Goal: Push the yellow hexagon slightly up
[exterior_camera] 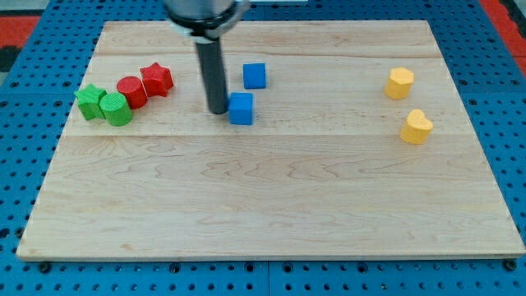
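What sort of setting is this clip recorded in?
Most likely a robotics lab tabletop rig: a pale wooden board lies on a blue perforated base, small coloured blocks sit on it, such as the yellow hexagon, and my tip rests beside a blue cube.

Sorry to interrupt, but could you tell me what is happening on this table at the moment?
A single arm ending in a dark rod is stopped over a wooden board; its task is to nudge the yellow hexagon block slightly up. My tip sits well away from it, just left of the lower blue cube, with another blue cube above. A yellow heart-shaped block lies below the hexagon. At the view's left cluster a green star, green cylinder, red cylinder and red star.
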